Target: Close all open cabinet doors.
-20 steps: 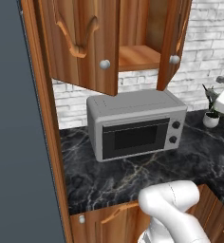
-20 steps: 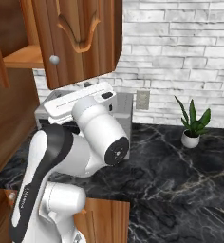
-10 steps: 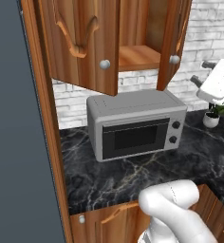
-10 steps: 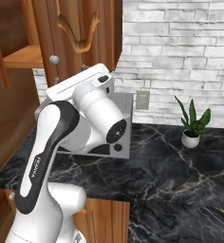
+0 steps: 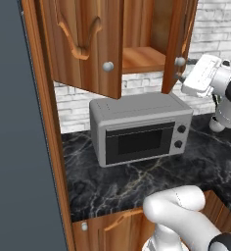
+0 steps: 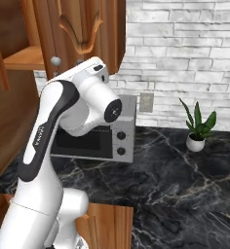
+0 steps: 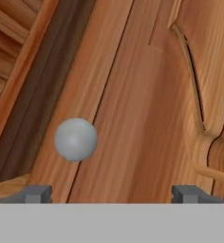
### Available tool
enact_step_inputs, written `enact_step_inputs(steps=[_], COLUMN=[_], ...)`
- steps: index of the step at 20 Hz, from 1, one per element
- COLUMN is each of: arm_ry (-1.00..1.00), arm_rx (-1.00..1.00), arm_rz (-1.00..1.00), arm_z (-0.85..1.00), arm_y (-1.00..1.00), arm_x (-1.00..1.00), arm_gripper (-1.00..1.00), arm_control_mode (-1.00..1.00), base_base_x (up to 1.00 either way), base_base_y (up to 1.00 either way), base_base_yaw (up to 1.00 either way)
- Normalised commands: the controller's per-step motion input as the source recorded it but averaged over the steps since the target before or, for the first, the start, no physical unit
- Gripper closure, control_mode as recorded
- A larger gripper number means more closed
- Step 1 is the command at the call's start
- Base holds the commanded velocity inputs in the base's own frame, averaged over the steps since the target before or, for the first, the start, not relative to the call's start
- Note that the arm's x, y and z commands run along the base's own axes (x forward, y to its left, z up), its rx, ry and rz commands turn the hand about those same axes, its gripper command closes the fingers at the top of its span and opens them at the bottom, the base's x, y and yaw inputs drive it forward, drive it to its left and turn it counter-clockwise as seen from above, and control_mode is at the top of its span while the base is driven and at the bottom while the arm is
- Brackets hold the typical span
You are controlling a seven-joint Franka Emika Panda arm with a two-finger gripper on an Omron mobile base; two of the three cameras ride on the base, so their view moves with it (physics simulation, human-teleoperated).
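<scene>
The jaws [image 7: 112, 192] stand spread wide, gripping nothing, close before the right open cabinet door [image 7: 147, 95], its round silver knob [image 7: 75, 139] nearer the left fingertip [image 7: 35, 193].

Reddish-brown cabinet doors [image 5: 83, 44], grey microwave [image 5: 139, 128], black white-veined marble counter [image 5: 122, 184].

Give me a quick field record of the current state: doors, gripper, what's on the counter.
left cabinet door: open, swung out over the microwave
right cabinet door: open, edge-on in left base view
gripper: open, facing the right door close to its knob, holding nothing
microwave: on counter, door shut
potted plant: on counter, right of microwave
</scene>
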Motion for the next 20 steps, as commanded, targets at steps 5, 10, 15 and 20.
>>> enact_step_inputs(steps=[5,10,15,20], arm_ry=[0.00,0.00,0.01,0.03], arm_rx=[-0.01,-0.01,-0.01,-0.03], arm_rz=[0.05,0.03,0.00,0.00], arm_z=[-0.04,-0.24,-0.25,-0.37], arm_y=[0.09,0.12,0.22,0.31], arm_x=[0.61,0.67,0.75,0.77], arm_gripper=[-1.00,-1.00,-1.00,-1.00], arm_control_mode=[-1.00,-1.00,-1.00,-1.00], base_base_x=[0.00,0.00,0.00,0.00], base_base_y=[0.00,0.00,0.00,0.00], base_base_yaw=[0.00,0.00,0.00,0.00])
